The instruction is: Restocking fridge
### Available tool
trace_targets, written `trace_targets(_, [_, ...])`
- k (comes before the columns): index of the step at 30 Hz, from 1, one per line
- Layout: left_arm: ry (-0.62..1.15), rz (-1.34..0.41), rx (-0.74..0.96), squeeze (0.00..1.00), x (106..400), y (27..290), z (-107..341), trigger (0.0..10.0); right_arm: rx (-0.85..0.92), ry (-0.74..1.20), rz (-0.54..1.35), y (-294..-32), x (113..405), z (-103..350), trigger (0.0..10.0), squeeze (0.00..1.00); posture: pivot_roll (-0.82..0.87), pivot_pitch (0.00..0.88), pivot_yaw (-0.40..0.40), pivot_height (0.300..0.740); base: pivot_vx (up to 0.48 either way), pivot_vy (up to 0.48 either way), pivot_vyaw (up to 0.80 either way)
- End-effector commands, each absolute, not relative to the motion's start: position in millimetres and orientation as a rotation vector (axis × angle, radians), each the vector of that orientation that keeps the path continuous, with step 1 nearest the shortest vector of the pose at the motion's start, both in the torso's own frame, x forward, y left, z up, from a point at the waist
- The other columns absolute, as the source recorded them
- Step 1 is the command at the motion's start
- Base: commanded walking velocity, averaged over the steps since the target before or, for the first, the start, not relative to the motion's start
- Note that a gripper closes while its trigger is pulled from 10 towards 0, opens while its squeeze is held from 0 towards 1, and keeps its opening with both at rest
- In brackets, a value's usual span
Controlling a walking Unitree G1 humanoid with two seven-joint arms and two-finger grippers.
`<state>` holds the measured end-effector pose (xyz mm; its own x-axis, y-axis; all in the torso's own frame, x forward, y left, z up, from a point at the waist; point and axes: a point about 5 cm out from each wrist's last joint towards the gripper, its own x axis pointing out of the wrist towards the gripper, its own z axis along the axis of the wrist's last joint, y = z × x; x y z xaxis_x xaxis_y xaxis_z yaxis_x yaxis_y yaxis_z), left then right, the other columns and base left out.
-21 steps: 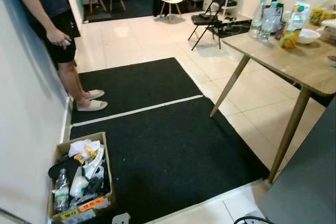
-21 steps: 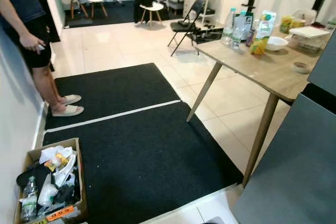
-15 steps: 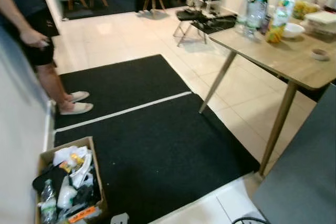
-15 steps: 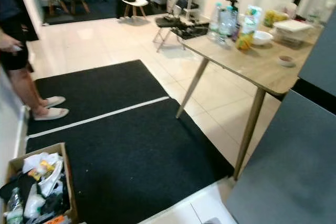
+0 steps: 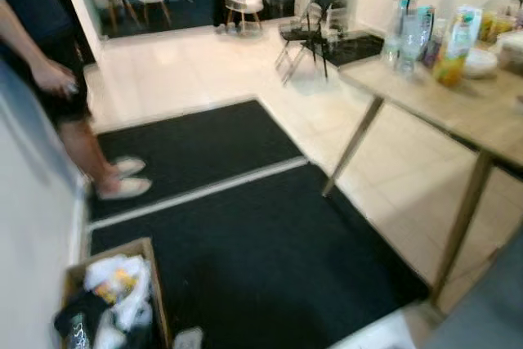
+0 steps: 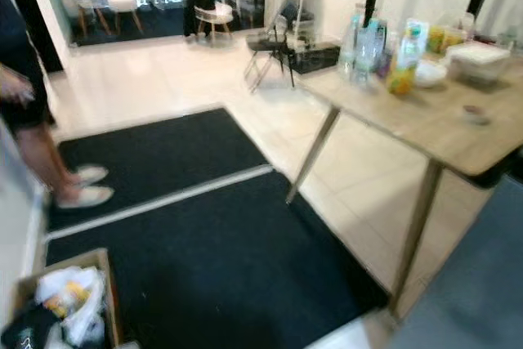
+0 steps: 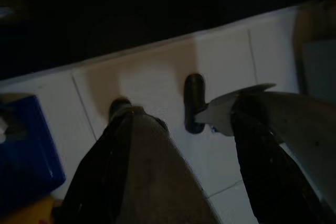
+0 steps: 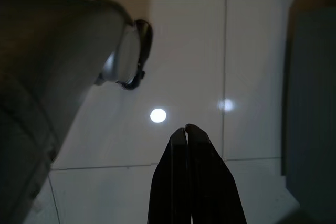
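Observation:
On the wooden table at the right stand clear bottles, a juice carton, a white bowl and a lidded container. A grey flat panel, perhaps the fridge, fills the near right corner. My right gripper hangs shut and empty over white floor tiles, beside my own leg. The dark left wrist view shows my two legs and feet above white tiles.
A person stands at the left by the wall, in light slippers. Two black mats cover the floor ahead. A cardboard box of rubbish sits near left. A folding chair stands beyond the table. A blue box lies by my feet.
The whole picture has shifted and blurred, so the head camera has moved. The person, table and box keep their places in the room.

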<state>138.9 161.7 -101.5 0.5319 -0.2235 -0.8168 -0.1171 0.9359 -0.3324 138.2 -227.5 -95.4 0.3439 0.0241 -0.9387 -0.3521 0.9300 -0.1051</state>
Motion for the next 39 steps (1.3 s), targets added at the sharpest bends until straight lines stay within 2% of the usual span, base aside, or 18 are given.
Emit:
trace_targets(1, [1.043, -0.057, -0.366, 0.0, 130.7, 163.1, -104.4, 10.0, -0.311, 1.182, 0.255, -222.6, 142.5, -94.9, 10.0, 0.0, -0.12, 0.0, 0.007, 0.74, 0.39, 0.0, 0.0])
trace_targets(23, [1.049, -0.061, -0.351, 0.0, 129.4, 165.4, -104.7, 10.0, -0.31, 1.186, 0.253, -222.8, 140.8, -95.5, 10.0, 0.0, -0.12, 0.0, 0.003, 0.74, 0.389, 0.0, 0.0])
trace_targets(33, [1.049, -0.066, -0.349, 0.0, 130.2, 164.7, -104.5, 10.0, -0.343, 1.187, 0.258, -223.9, 142.6, -94.8, 10.0, 0.0, -0.12, 0.0, 0.003, 0.74, 0.39, 0.0, -0.78])
trace_targets(39, [1.05, -0.068, -0.347, 0.0, 129.3, 164.9, -104.7, 10.0, -0.342, 1.183, 0.257, -223.0, 142.7, -95.0, 10.0, 0.0, -0.12, 0.0, 0.006, 0.74, 0.391, 0.0, 0.0])
